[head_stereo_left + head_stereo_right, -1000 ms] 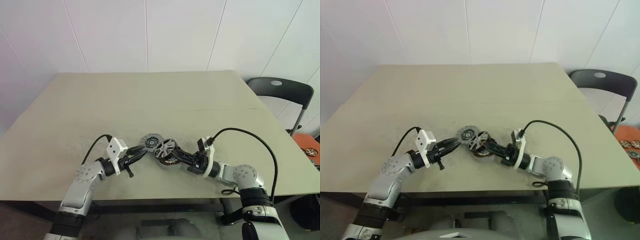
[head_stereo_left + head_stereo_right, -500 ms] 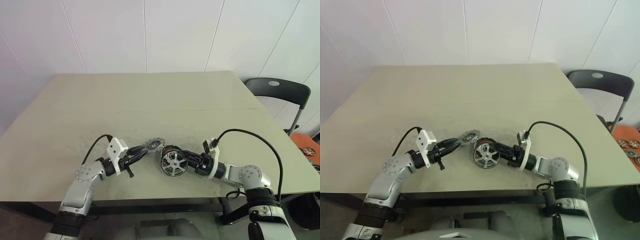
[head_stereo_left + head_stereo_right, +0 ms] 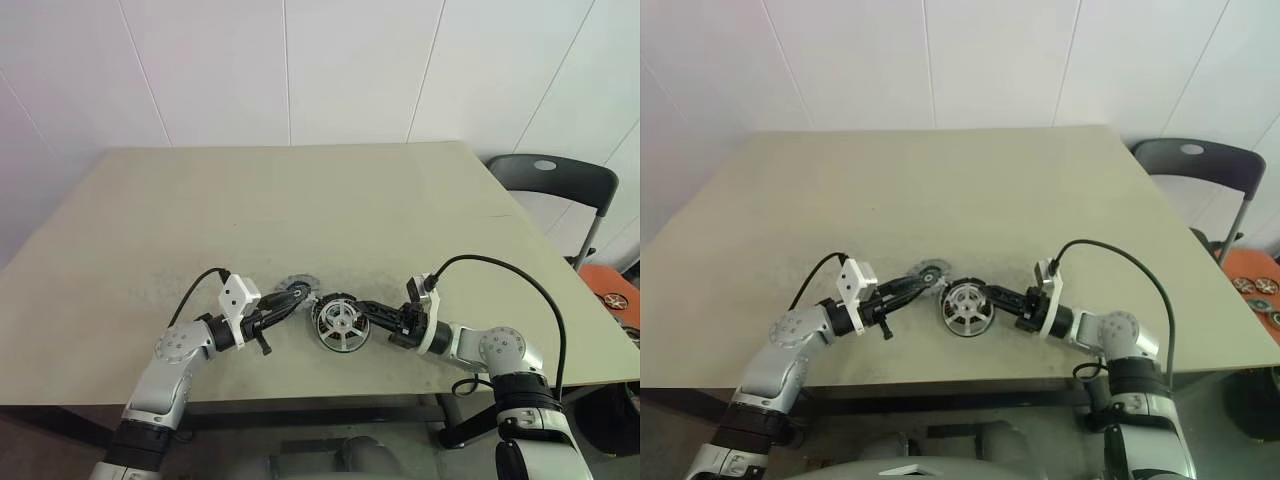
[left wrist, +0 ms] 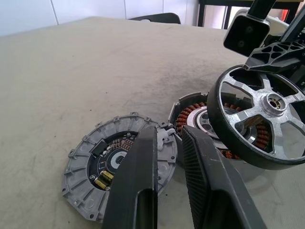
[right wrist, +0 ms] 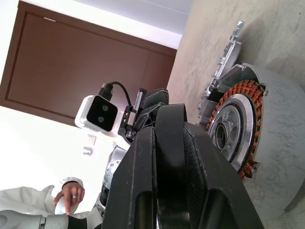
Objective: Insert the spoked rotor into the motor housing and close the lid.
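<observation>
Silver-spoked rotor (image 4: 259,124) held tilted over motor housing (image 4: 200,119).
Right gripper (image 3: 366,313) clamps the rotor rim; left gripper (image 4: 167,136) hovers open over the lid (image 4: 102,164) edge.

Near table (image 3: 300,190) front edge, centre: lid (image 3: 293,295) flat at left, touching motor housing (image 4: 190,114) just to its right. Spoked rotor (image 3: 341,323) tilted over housing's near side. Chair (image 3: 552,180) beyond table's right corner.

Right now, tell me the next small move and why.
Probably lower the right gripper so the spoked rotor seats flat: it grips the rim, and the rotor hangs tilted over the motor housing, whose copper windings remain exposed. The left gripper hovers open over the lid beside it.
</observation>
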`<state>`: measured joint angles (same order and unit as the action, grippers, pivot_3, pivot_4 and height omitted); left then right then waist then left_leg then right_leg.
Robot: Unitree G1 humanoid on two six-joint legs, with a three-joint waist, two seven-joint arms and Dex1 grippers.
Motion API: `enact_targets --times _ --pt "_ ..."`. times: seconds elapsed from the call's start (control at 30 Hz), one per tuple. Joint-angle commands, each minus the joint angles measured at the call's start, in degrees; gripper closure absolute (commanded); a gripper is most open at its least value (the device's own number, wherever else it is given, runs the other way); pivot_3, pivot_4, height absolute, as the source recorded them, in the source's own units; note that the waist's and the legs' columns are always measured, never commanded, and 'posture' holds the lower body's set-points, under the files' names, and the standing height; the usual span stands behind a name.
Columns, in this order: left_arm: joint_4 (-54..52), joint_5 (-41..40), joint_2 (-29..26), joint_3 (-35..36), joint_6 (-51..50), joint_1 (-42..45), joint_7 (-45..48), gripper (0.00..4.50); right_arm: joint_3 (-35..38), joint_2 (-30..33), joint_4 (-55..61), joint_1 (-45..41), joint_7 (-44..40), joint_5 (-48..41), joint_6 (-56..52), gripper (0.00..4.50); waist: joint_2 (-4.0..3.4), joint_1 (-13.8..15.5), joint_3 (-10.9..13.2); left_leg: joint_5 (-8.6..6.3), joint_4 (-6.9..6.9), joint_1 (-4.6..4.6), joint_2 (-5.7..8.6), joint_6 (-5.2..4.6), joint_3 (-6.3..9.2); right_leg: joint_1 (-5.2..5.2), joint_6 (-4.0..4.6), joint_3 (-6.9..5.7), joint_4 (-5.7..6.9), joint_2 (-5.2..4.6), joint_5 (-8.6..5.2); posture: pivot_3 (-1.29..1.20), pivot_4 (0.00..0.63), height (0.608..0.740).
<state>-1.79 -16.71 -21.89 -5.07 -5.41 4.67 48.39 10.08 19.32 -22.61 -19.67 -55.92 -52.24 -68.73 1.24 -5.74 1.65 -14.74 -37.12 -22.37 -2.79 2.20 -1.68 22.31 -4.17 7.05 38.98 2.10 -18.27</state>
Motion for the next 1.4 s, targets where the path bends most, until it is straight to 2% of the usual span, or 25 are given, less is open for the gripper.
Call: enact_targets --times 0.03,0.37,0.73,1.3,1.4 --pt "-0.44 0.14 -0.12 -0.03 0.64 1.08 0.04 3.58 2.54 -1.04 1.98 -1.42 1.71 -2.17 -1.71 4.10 -0.03 0.03 0.02 0.00 0.01 0.00 0.00 0.00 0.00 0.01 -0.01 0.00 0.00 0.00 0.01 0.00 0.000 0.740" --pt "0.18 0.30 -0.06 -0.48 0.47 1.61 0.27 3.58 13.45 -9.23 2.73 -6.28 14.71 -11.50 -7.85 4.10 -0.28 0.21 0.19 0.00 0.09 -0.11 0.00 0.00 0.01 0.12 -0.04 0.00 0.00 0.01 0.02 0.00 0.000 0.740" --pt "-1.15 0.04 -0.33 -0.42 -0.38 1.27 -0.20 3.58 8.80 -5.24 1.31 -2.32 12.74 -5.98 -6.73 4.10 -0.35 0.10 0.24 -0.01 0.10 -0.14 0.02 -0.01 0.01 0.15 -0.07 0.00 -0.01 -0.01 0.00 0.00 0.000 0.740" --pt "-1.74 -0.16 -0.38 -0.42 0.06 0.04 -0.18 3.58 6.29 -4.46 0.66 -0.63 9.82 -1.84 -3.87 4.10 -0.33 0.14 0.23 -0.01 0.10 -0.12 0.02 -0.01 0.01 0.11 -0.07 -0.01 -0.01 0.00 -0.01 0.00 0.000 0.740" --pt "-1.75 -0.18 -0.42 -0.37 0.19 -0.11 -0.10 3.58 5.90 -4.23 0.41 -0.60 9.39 -1.23 -3.19 3.08 -0.34 0.20 0.23 -0.01 0.08 -0.10 0.02 -0.01 0.01 0.10 -0.07 -0.01 -0.01 -0.01 -0.01 0.00 0.000 0.740"
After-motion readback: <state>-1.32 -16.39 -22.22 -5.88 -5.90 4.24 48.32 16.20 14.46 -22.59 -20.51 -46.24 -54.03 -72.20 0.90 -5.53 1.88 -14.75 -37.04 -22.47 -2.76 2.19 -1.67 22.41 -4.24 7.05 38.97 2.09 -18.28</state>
